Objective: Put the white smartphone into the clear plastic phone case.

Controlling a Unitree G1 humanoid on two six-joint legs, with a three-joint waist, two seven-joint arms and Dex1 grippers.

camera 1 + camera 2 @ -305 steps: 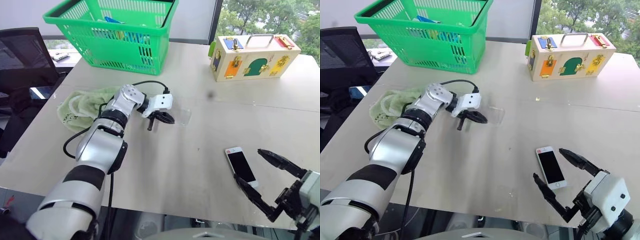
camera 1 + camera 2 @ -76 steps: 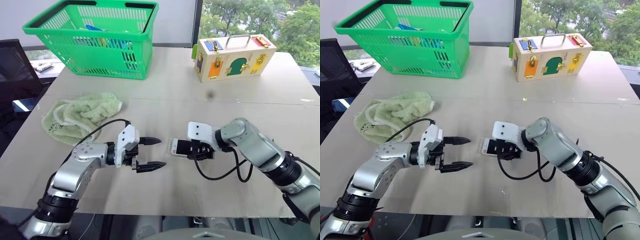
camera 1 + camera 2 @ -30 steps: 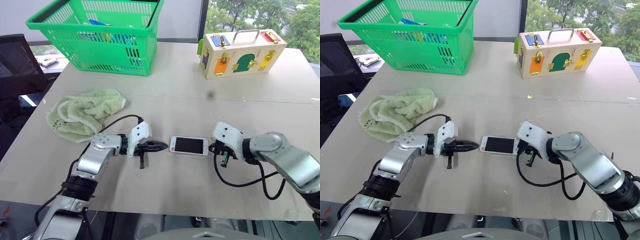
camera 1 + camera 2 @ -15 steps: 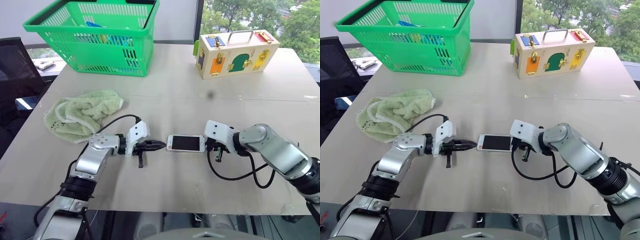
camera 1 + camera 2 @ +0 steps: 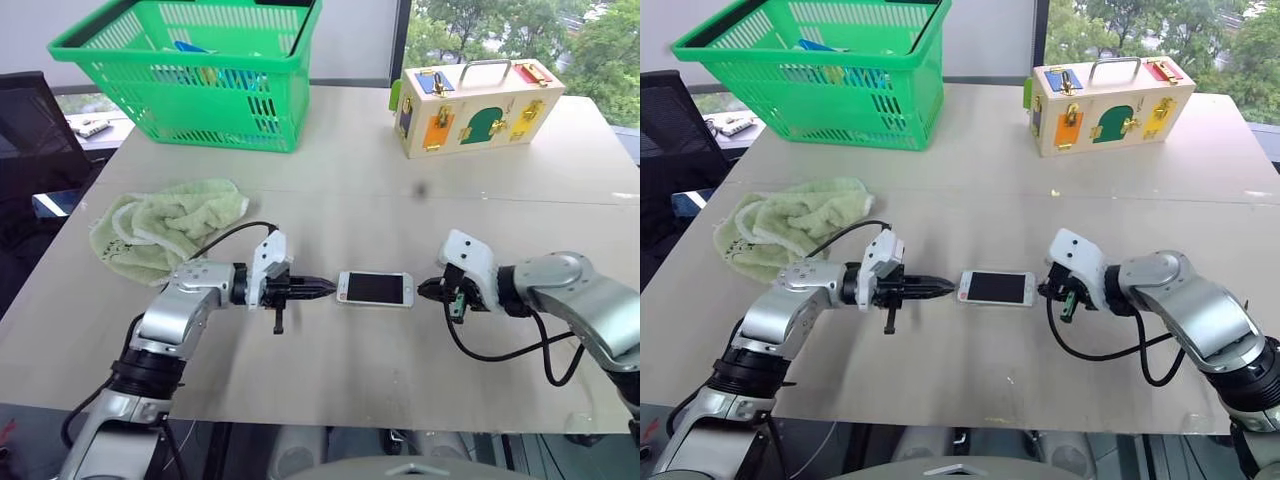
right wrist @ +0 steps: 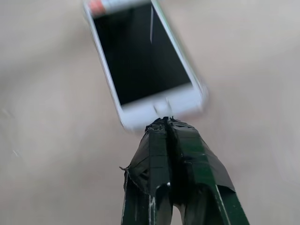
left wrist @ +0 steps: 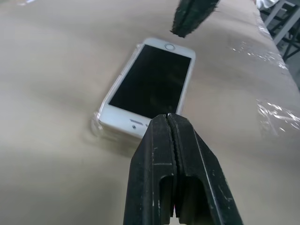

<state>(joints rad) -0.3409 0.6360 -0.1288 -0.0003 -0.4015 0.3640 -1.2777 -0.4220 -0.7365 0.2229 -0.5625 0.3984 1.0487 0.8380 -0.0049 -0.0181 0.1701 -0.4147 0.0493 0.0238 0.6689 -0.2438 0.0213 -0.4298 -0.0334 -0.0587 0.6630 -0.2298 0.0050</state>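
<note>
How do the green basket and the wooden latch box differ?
The green basket is open-topped with slatted plastic walls, so its contents show; the wooden latch box is closed, with coloured doors and brass latches on its face. The basket sits at the table's far left, the box at its far right. Both stand upright, far from the white smartphone.

Head pair: high, looking forward and down over whole worktop (image 5: 400, 160). Wrist cameras: low, close, facing each other along the worktop; both share the white smartphone (image 7: 147, 89).
</note>
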